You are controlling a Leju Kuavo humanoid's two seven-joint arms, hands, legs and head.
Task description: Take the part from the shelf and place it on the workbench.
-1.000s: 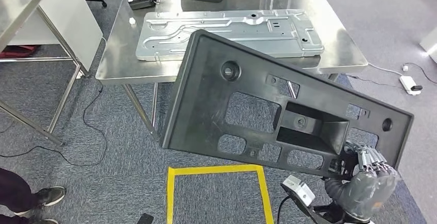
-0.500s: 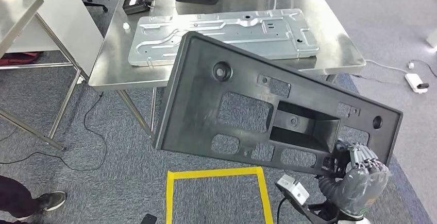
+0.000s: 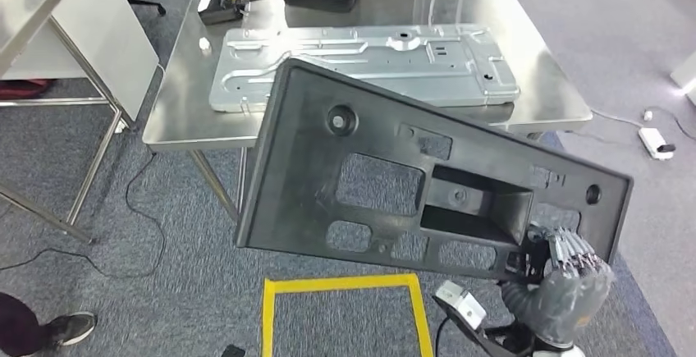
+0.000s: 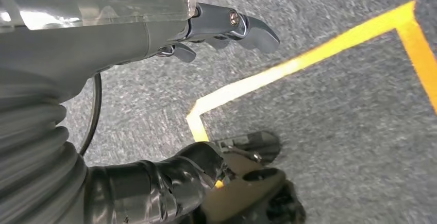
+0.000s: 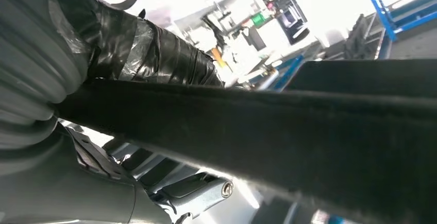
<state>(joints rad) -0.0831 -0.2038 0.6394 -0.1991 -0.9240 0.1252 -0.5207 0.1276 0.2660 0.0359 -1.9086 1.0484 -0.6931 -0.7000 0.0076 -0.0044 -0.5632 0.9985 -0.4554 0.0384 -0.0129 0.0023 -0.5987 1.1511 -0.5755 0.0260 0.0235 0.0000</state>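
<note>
head: right robot hand (image 3: 566, 279) grips the lower corner of the large black moulded plastic panel (image 3: 369, 168), held tilted in the air short of the steel desk (image 3: 176, 111), which carries a grey stamped metal plate (image 3: 361, 61); carry step, next move calls for lifting the panel over the desk edge | left wrist: left robot hand (image 4: 227, 26) hangs over carpet, fingers loosely spread, holding nothing | right wrist: panel edge (image 5: 288, 131) clamped.

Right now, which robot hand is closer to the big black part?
Right. The right hand grips the black part at its lower corner; the left hand hangs over the carpet, holding nothing.
</note>
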